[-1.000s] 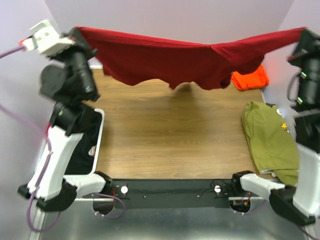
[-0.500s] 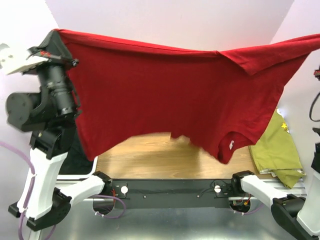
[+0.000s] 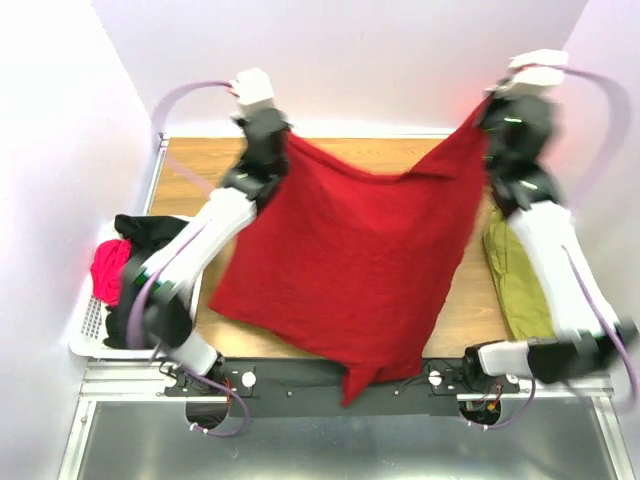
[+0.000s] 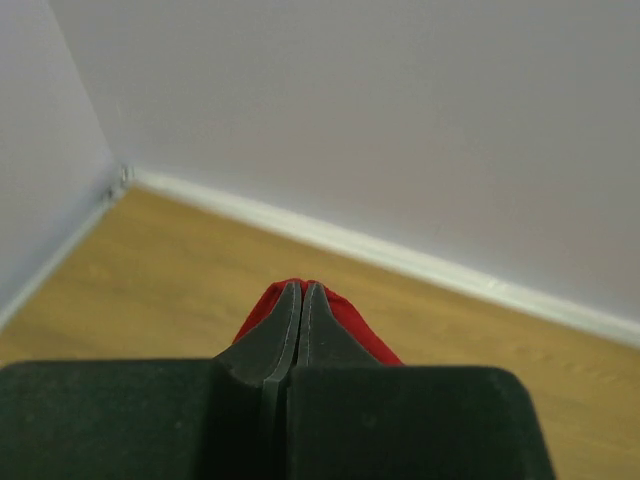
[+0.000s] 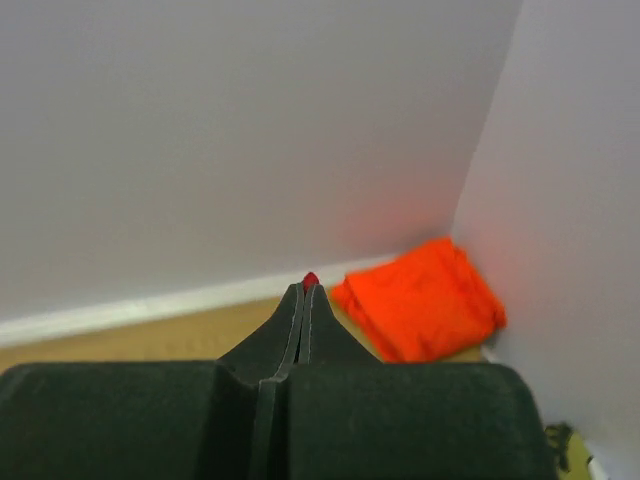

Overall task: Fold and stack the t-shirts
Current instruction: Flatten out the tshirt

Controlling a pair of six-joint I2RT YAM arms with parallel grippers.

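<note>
Robot lab cell — plain white walls (image 3: 380,60), wooden tabletop (image 3: 192,163), black mounting rail (image 3: 300,380)

Spread cloth hiding much of the scene
The dark red cloth t-shirt (image 3: 350,270) is covering most of the wooden tabletop (image 3: 195,165). The left fingers (image 4: 275,335) and right fingers (image 5: 282,335) are hiding only the held corners of it, and the right arm (image 3: 548,238) is blocking part of the olive green cloth garment (image 3: 512,290).

Five garments, two arms, one basket, one table.
One dark red t-shirt (image 3: 350,260) fills the middle of the overhead view. One folded orange t-shirt (image 5: 420,305) sits right of centre in the right wrist view. One olive shirt (image 3: 503,290) lies at the right. One black garment (image 3: 150,230) and one pink garment (image 3: 108,272) lie in the single white basket (image 3: 85,335) at the left. The left arm (image 3: 215,225) and right arm (image 3: 545,235) make two, over one wooden table (image 3: 200,165).
</note>
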